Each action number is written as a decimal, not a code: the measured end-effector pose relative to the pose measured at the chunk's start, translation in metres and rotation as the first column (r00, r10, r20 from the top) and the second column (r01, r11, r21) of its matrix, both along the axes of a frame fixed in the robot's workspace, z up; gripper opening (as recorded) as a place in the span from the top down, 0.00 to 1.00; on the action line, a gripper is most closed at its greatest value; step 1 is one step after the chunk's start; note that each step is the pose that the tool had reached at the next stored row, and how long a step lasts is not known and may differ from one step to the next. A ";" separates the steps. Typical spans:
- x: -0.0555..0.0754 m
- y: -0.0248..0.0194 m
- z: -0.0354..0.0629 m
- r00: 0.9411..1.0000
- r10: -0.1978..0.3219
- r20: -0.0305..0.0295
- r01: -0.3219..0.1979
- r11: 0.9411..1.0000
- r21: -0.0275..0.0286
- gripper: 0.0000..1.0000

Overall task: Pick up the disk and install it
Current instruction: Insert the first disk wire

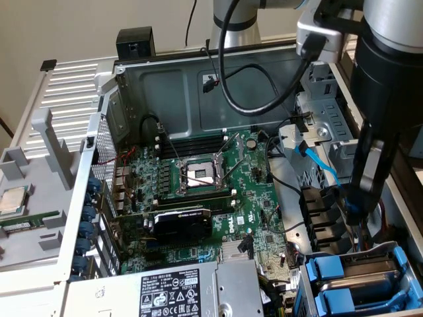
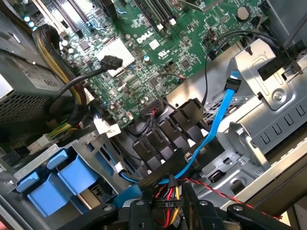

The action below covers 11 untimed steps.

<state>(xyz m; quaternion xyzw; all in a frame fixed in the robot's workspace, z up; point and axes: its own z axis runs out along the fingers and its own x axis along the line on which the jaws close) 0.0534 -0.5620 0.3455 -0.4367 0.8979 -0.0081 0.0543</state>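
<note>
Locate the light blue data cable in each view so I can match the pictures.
Exterior view: the light blue data cable slants at the exterior view's right, beside the motherboard, ending near the black connectors.
Wrist view: it runs from its blue plug past the same black connectors.
Shared landmark: the blue drive carriers.

Looks like a robotics lab bench: opened PC case [image 1: 198, 86] with bare motherboard [image 1: 259, 198], robot arm [image 1: 386, 99] reaching in at two o'clock, loose CPU [image 1: 13, 201] on grey fixtures [image 1: 41, 173] at nine o'clock.
</note>
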 end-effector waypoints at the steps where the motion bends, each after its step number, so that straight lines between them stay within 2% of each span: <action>1: -0.001 0.0015 0.0000 1.000 0.000 0.001 0.000 1.000 -0.004 0.65; 2: -0.001 0.0027 0.0000 1.000 0.000 0.002 0.000 1.000 -0.010 0.65; 3: -0.002 0.0034 0.0000 1.000 0.000 0.002 0.000 1.000 -0.018 0.65; 5: -0.002 0.0043 0.0000 1.000 0.000 0.004 0.000 0.999 -0.040 0.65; 6: -0.003 0.0051 0.0000 1.000 0.000 0.007 0.000 0.999 -0.055 0.65; 7: -0.003 0.0061 0.0001 1.000 0.000 0.010 0.000 0.998 -0.064 0.65; 8: -0.004 0.0067 0.0002 1.000 0.000 0.015 0.001 0.998 -0.066 0.65; 11: -0.005 0.0096 0.0005 1.000 0.000 0.023 0.001 0.998 -0.066 0.65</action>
